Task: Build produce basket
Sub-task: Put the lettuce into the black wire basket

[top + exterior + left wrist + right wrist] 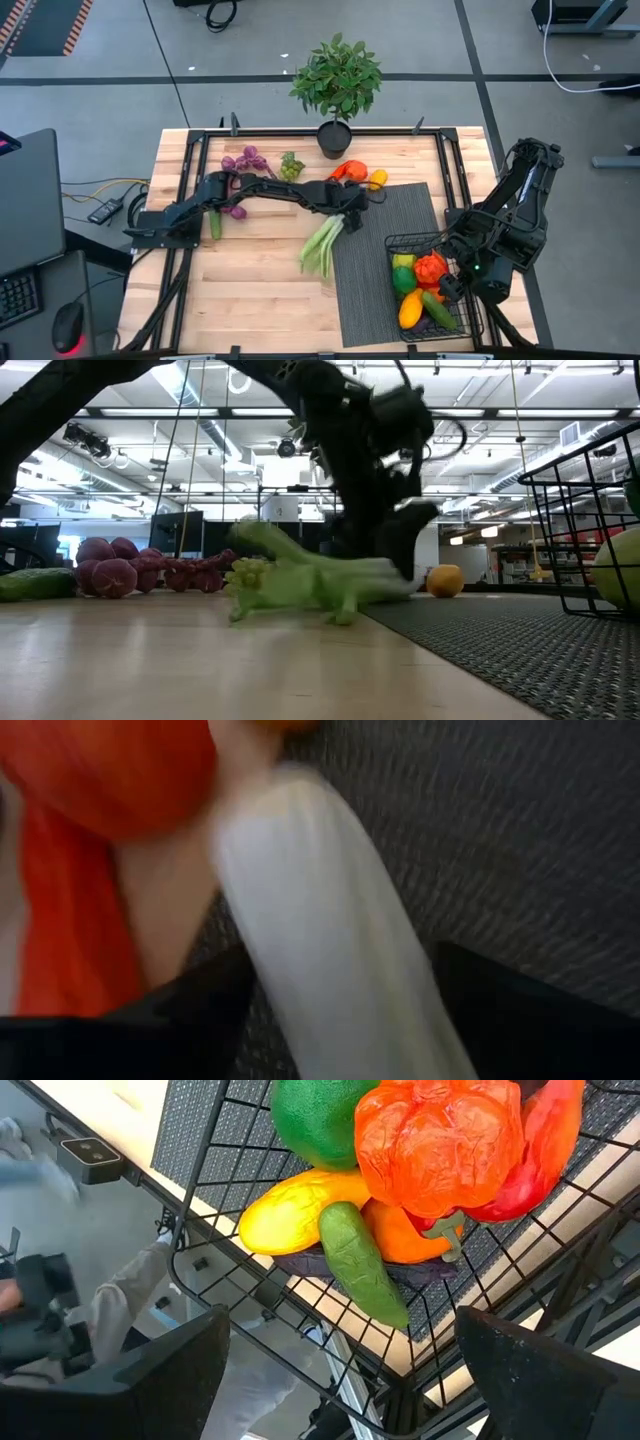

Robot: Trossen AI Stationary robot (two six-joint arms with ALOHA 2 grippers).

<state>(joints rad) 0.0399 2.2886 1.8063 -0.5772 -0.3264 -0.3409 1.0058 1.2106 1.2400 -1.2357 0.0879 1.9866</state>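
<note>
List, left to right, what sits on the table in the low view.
Cucumber → purple grapes → leek → orange citrus → black wire basket.

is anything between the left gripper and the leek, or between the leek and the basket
Nothing visible. The left gripper stands open at the leek's white end, a finger on each side. From there to the basket only bare ribbed mat lies, though produce already fills much of the basket.
</note>
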